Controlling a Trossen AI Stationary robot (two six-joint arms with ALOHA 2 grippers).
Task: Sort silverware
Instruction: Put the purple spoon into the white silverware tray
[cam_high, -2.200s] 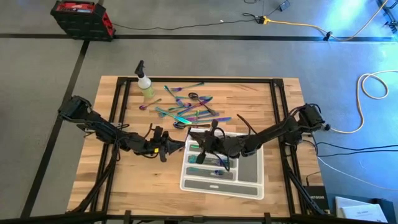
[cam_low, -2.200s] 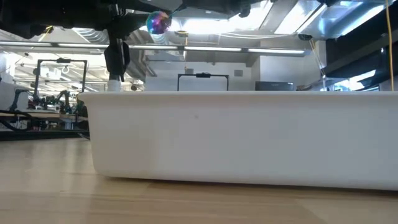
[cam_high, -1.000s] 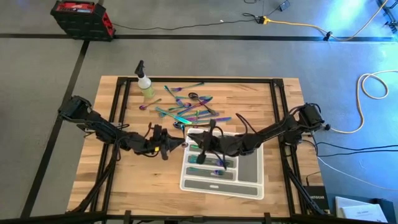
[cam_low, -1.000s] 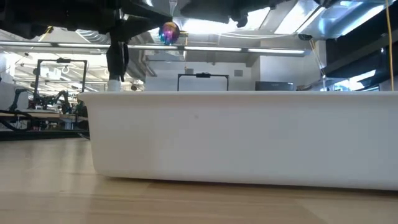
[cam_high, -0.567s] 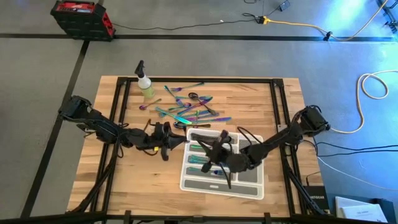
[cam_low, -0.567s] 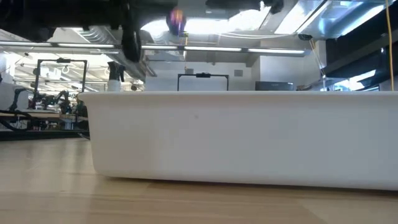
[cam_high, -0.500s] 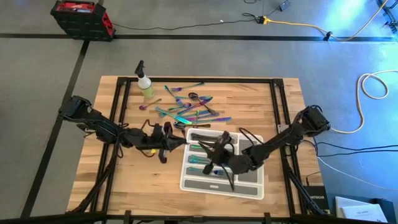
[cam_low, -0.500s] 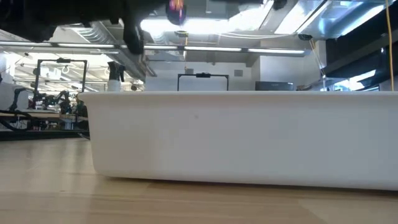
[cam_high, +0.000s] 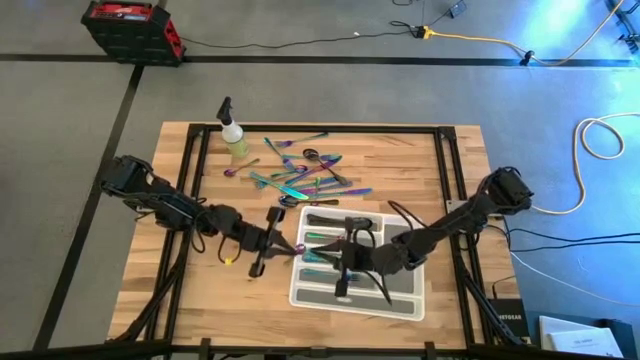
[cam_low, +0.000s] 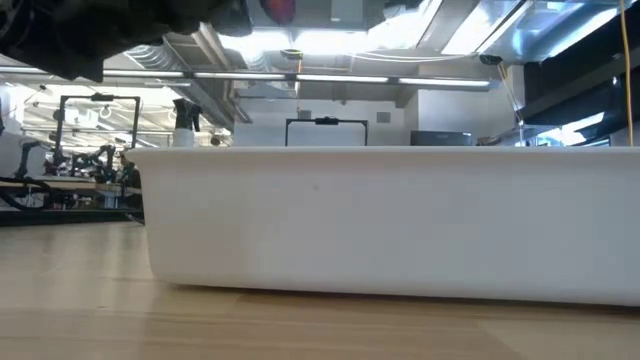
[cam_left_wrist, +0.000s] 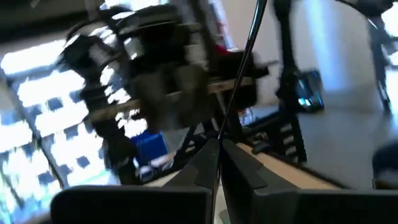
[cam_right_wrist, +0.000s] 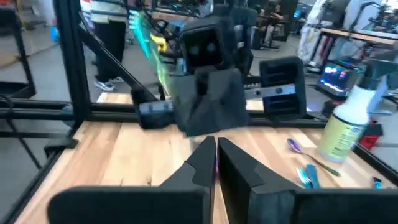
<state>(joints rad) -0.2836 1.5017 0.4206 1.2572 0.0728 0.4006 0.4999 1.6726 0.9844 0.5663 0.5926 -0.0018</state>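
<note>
My left gripper (cam_high: 285, 246) hangs above the table just left of the white tray (cam_high: 408, 300), shut on an iridescent spoon (cam_high: 299, 248). The spoon's bowl (cam_low: 278, 9) shows at the top of the low view. My right gripper (cam_high: 335, 258) hovers above the tray's left compartments, shut, and nothing shows between its fingers (cam_right_wrist: 205, 163). It faces the left gripper (cam_right_wrist: 211, 93) and the spoon's green handle (cam_right_wrist: 151, 55). Loose silverware (cam_high: 300, 176) lies in a pile on the table beyond the tray. More pieces (cam_high: 315, 272) lie in the tray. My left gripper pinches the spoon's thin handle (cam_left_wrist: 220, 134) between its two shut fingertips (cam_left_wrist: 208, 158). The handle runs on past the fingertips, slanting upward (cam_left_wrist: 247, 56). The spoon is lifted clear of the table and the tray, its bowl at my left gripper's fingertips.
A yellow-green spray bottle (cam_high: 235, 140) stands at the far left of the table and also shows in the right wrist view (cam_right_wrist: 351, 124). The tray's tall white wall (cam_low: 400, 220) fills the low view. Bare wood lies left of and in front of the tray.
My left gripper has rolled about its own pointing line while staying almost where it was, still shut on the spoon, whose bowl has swung higher. My right gripper, still shut, has moved from the tray's far-left corner toward the table's near edge, over the tray.
</note>
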